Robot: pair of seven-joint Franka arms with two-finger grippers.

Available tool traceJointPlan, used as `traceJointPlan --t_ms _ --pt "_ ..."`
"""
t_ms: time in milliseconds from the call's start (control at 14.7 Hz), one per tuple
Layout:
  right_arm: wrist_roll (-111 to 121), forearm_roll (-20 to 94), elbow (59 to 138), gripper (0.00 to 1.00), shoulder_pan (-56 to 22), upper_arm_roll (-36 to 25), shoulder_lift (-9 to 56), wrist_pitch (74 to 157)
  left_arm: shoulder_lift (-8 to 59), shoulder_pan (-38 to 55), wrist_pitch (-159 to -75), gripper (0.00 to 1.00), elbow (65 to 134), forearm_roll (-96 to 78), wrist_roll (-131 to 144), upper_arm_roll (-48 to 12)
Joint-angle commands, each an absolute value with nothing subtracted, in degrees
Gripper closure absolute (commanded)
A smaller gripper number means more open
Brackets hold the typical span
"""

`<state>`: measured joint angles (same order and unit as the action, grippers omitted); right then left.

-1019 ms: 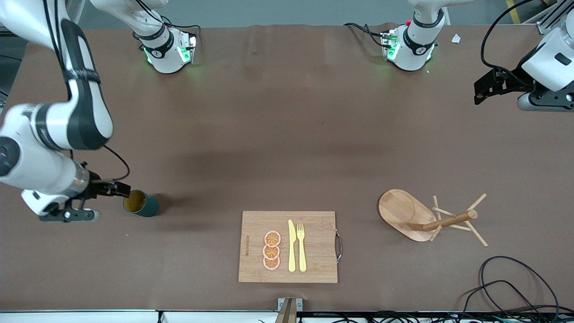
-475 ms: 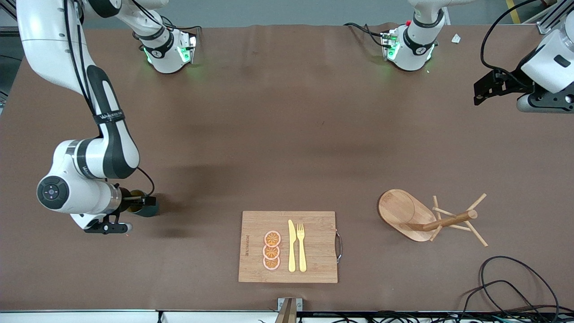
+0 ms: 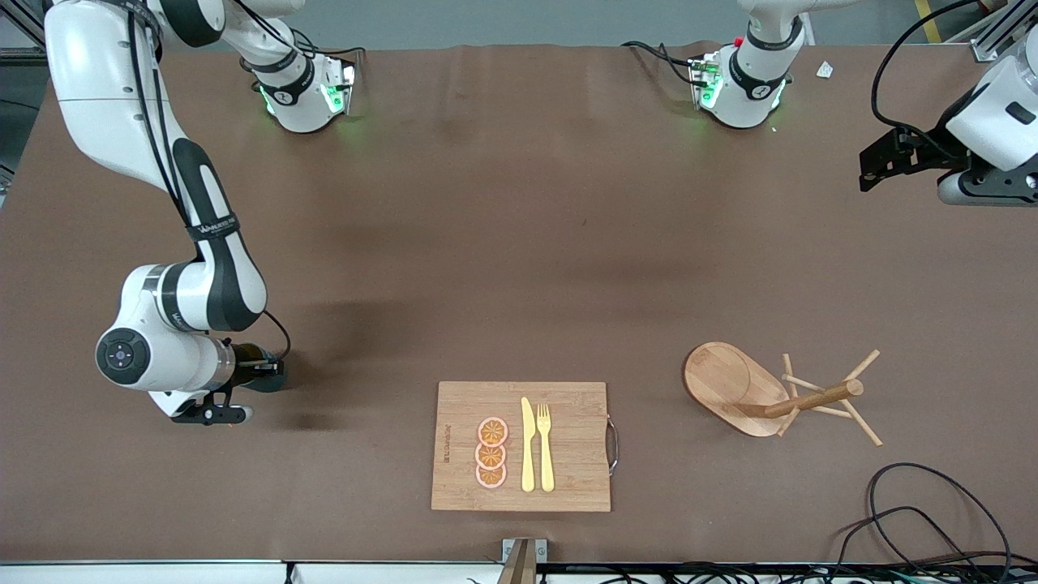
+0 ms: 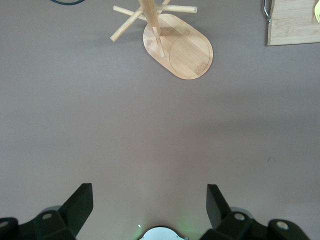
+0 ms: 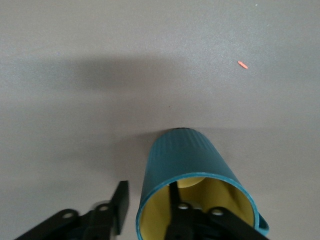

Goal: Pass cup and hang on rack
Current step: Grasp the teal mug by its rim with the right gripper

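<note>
Cup (image 5: 192,187) wall sits between the right tool's (image 5: 150,205) parted fingers; left tool (image 4: 147,202) hangs wide.

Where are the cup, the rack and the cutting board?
cup (image 5: 187,155): right wrist view, ribbed outer wall.
rack (image 3: 722,375): front view, oval base.
cutting board (image 3: 576,442): front view, bare wood beside the fork.
</note>
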<state>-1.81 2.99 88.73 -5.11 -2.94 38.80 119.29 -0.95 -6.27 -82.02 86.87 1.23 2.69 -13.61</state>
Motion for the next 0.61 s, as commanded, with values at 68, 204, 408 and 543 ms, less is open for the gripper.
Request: traceJointPlan --t_ms 68,204,408,543 --pt "-1.23 3.78 89.21 0.96 -5.45 -3.25 37.62 119.36 -0.79 -6.68 -81.21 0.00 86.13 0.44 2.29 -13.71" --pt "-1.32 3.87 87.64 0.98 -5.80 -3.16 37.44 119.36 -0.70 -6.68 -81.21 0.00 86.22 0.44 2.29 -13.71" --pt "-3.68 5.35 82.98 0.99 -10.70 -2.99 37.00 117.87 -0.79 -6.68 -81.21 0.00 86.22 0.44 2.20 -13.71" --pt "-10.07 7.99 79.12 0.99 -13.87 -2.99 37.09 114.54 -1.05 -6.68 -81.12 0.00 86.13 0.44 2.11 -13.71"
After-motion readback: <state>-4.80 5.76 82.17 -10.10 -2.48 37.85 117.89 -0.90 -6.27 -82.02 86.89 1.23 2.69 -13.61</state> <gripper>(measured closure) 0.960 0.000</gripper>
